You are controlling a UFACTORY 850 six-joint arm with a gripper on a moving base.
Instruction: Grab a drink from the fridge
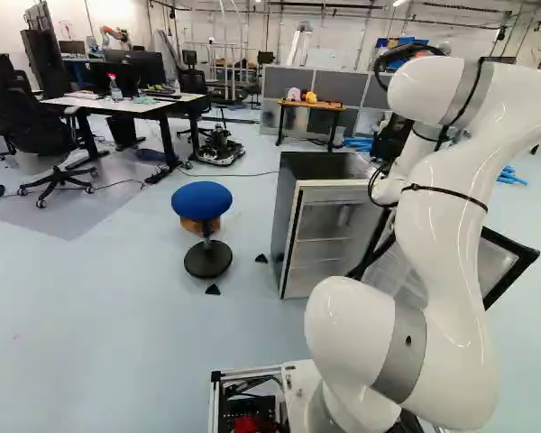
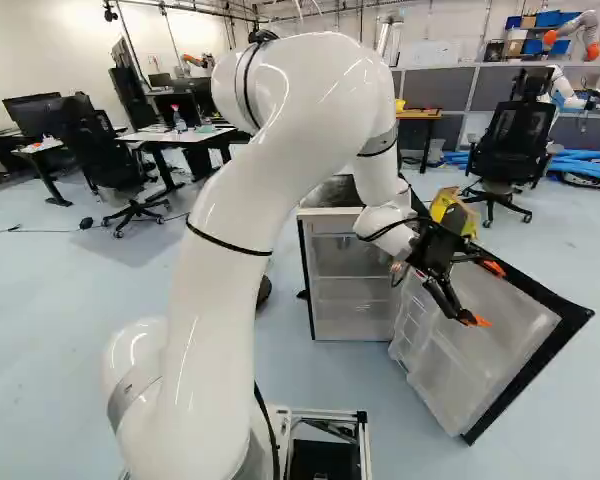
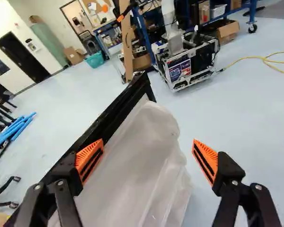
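My gripper (image 2: 483, 296) is over the inner side of the swung-out fridge door (image 2: 555, 325) in the right base view. The fridge (image 2: 352, 275) stands open just beyond the arm, pale shelves showing inside; no drink can be made out. In the wrist view the gripper (image 3: 147, 160) is open, its orange pads far apart. The door's whitish inner lining (image 3: 139, 165) shows between and beyond them, and its black edge (image 3: 118, 106) runs behind one finger. In the left base view the arm hides the gripper and part of the door.
A blue stool (image 1: 202, 200) stands beside the fridge (image 1: 329, 230). Desks (image 1: 131, 106) and office chairs (image 1: 38, 122) are farther off. An office chair (image 2: 512, 145) stands beyond the door. Another robot (image 3: 187, 59) on a wheeled base and a yellow cable (image 3: 255, 57) lie past the door.
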